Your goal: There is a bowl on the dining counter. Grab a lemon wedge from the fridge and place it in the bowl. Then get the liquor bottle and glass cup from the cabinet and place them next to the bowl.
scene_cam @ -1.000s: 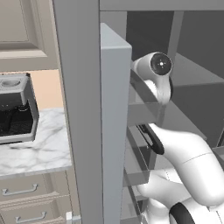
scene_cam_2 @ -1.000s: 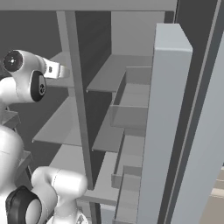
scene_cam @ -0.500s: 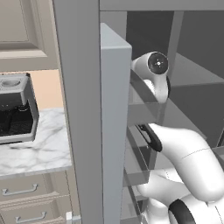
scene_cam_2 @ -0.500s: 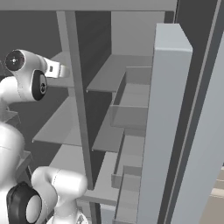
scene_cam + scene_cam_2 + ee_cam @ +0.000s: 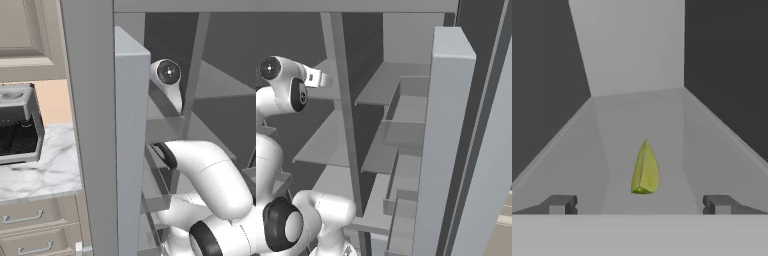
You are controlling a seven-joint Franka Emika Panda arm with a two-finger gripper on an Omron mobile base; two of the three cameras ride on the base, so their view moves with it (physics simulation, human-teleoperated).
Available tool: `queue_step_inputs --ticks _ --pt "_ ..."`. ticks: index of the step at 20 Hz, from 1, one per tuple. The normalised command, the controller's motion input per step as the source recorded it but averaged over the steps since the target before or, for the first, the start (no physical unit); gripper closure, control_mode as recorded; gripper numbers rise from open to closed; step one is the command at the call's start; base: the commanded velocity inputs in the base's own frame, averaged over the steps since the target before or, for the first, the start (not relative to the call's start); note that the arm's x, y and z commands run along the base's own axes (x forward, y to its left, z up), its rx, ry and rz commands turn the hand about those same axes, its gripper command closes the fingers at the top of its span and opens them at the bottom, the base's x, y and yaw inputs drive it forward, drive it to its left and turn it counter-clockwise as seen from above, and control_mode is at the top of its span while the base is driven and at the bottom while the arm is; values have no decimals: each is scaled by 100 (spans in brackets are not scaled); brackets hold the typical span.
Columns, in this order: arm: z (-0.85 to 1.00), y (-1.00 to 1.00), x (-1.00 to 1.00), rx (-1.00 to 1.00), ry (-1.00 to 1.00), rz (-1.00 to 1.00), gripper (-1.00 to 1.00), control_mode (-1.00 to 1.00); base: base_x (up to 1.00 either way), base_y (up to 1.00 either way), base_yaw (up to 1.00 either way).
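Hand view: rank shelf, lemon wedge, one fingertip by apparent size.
1. Shelf, by far the largest.
2. Lemon wedge.
3. Fingertip, looks a bit smaller than the wedge, but it's nearer the camera, so that order is unsure.

arm [image 5: 167, 80] — wrist edged slightly left, deeper into fridge [image 5: 220, 85]

Both base views look from behind the arm into the open fridge [image 5: 210, 100]; the hand view sits close over one shelf [image 5: 637, 125].
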Motion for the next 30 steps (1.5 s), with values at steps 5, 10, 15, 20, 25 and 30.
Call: queue_step_inputs --ticks 5,10,15,20,25,30 --pt "-2 0 30 0 0 0 -100 -100 0 0 0" --pt "-17 0 17 0 0 0 -100 -100 0 0 0" --pt "-26 0 8 0 0 0 -100 -100 0 0 0" --pt "-12 0 13 0 0 0 -100 -100 0 0 0" --pt "-8 0 13 0 0 0 -100 -100 0 0 0" --pt "-13 0 11 0 0 0 100 -100 0 0 0"
